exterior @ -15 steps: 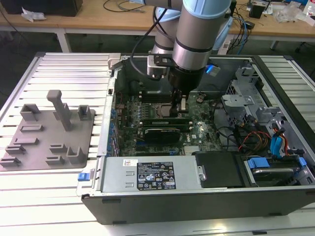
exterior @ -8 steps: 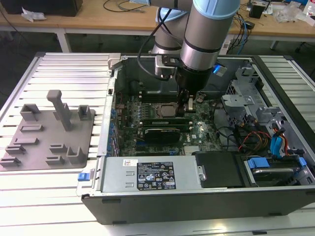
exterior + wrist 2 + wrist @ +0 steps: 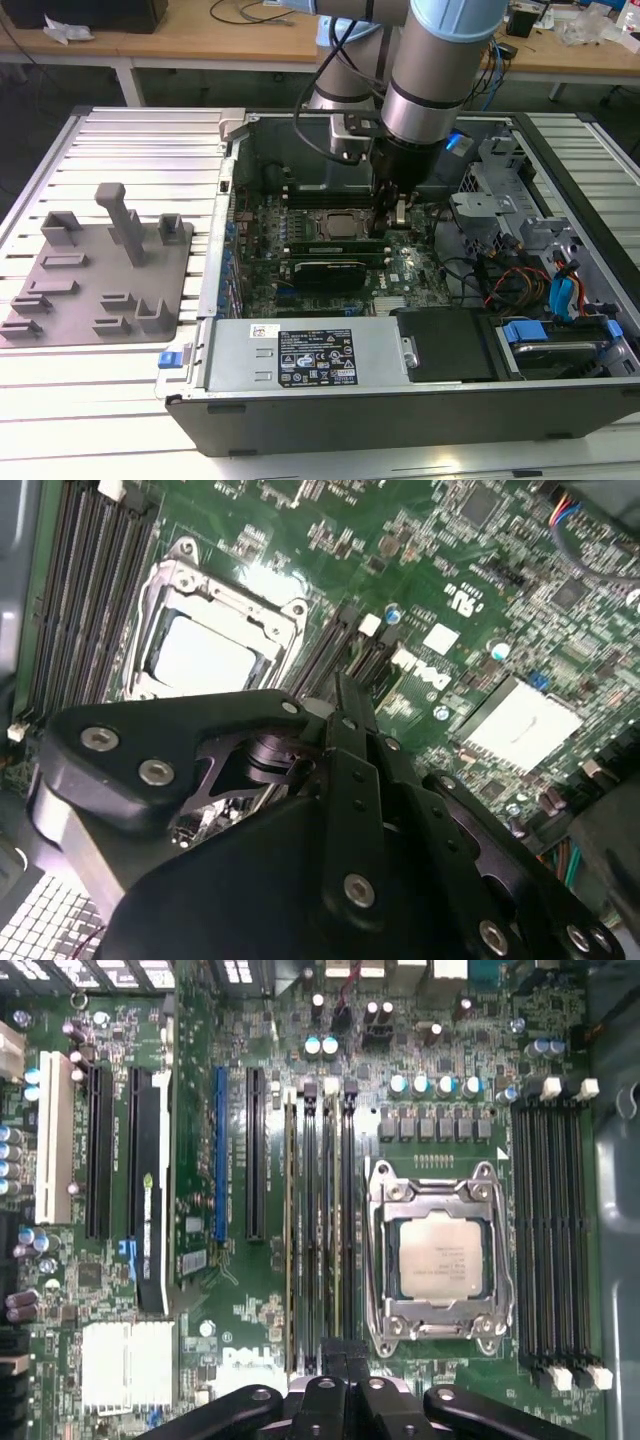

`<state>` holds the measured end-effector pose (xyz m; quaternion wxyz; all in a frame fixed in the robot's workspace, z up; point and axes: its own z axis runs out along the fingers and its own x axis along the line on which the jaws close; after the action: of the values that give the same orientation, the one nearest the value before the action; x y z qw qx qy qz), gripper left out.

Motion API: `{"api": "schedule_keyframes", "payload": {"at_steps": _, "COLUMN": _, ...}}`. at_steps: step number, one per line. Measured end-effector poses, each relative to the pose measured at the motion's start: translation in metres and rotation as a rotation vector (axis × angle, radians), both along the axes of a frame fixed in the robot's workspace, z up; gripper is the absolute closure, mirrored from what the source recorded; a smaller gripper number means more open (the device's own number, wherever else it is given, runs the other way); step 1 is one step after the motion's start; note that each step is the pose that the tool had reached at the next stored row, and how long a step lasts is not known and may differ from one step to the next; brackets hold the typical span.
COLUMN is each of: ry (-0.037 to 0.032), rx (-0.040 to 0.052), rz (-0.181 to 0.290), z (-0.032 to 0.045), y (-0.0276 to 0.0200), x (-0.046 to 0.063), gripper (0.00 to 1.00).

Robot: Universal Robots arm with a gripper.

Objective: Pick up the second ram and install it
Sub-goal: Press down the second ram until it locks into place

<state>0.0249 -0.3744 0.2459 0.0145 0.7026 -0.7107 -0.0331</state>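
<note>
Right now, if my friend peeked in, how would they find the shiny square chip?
Look inside the open computer case, at the green motherboard. Between two groups of long black memory slots sits a silver metal frame, holding the chip. It is the only smooth, shiny square plate there.

The pale blue and silver robot arm (image 3: 430,70) descends from the top centre of the exterior view, its wrist pointing straight down. The black two-fingered gripper (image 3: 390,212) hangs just to the right of the frame's centre. In both wrist views its black linkages fill the lower frame, with the fingertips (image 3: 341,1352) drawn close together.
</note>
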Motion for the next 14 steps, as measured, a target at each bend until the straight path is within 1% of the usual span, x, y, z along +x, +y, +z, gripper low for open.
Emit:
{"api": "schedule_keyframes", "payload": {"at_steps": 1, "ry": 0.0010, "rx": -0.0001, "rz": 0.000, "z": -0.0016, "y": 0.0000, "x": 0.003, "gripper": 0.92}}
{"api": "schedule_keyframes", "payload": {"at_steps": 3, "ry": 0.0029, "rx": -0.0001, "rz": 0.000, "z": -0.0054, "y": 0.0000, "x": 0.003, "gripper": 0.92}}
{"api": "schedule_keyframes", "payload": {"at_steps": 5, "ry": 0.0030, "rx": -0.0003, "rz": 0.000, "z": -0.0055, "y": 0.0000, "x": 0.003, "gripper": 0.92}}
{"api": "schedule_keyframes", "payload": {"at_steps": 7, "ry": 0.0030, "rx": -0.0001, "rz": 0.000, "z": -0.0089, "y": 0.0000, "x": 0.003, "gripper": 0.92}}
{"api": "schedule_keyframes", "payload": {"at_steps": 9, "ry": 0.0030, "rx": 0.0000, "rz": 0.000, "z": -0.0096, "y": 0.0000, "x": 0.003, "gripper": 0.92}}
{"api": "schedule_keyframes", "payload": {"at_steps": 10, "ry": 0.0030, "rx": 0.0000, "rz": 0.000, "z": -0.0120, "y": 0.0000, "x": 0.003, "gripper": 0.92}}
{"api": "schedule_keyframes", "payload": {"at_steps": 12, "ry": 0.0031, "rx": -0.0002, "rz": 0.000, "z": -0.0124, "y": 0.0000, "x": 0.003, "gripper": 0.92}}
{"api": "schedule_keyframes", "payload": {"at_steps": 14, "ry": 0.0030, "rx": -0.0004, "rz": 0.000, "z": -0.0147, "y": -0.0001, "x": 0.003, "gripper": 0.92}}
